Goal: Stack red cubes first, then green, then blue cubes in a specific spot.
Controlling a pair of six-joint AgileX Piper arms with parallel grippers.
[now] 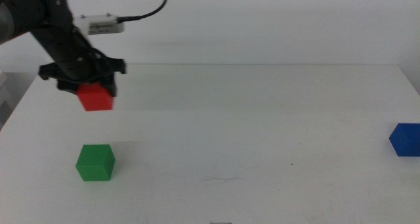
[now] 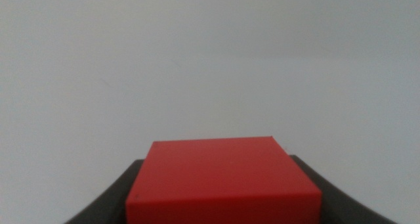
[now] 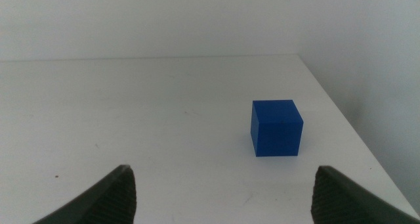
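1. Red cube [image 1: 96, 97]: we count one, at the table's left side, pinched between the jaws of the left gripper [image 1: 92, 86] and, by its blurred look, apparently clear of the white table [image 1: 249, 132].
2. Green cube [image 1: 95, 162]: we count one, on the table nearer the camera than the red cube, apart from it.
3. Blue cube [image 1: 407, 139]: we count one, at the far right edge.
4. The right gripper [image 3: 223, 191] sits with jaws spread wide; we see the blue cube ahead of it, untouched.
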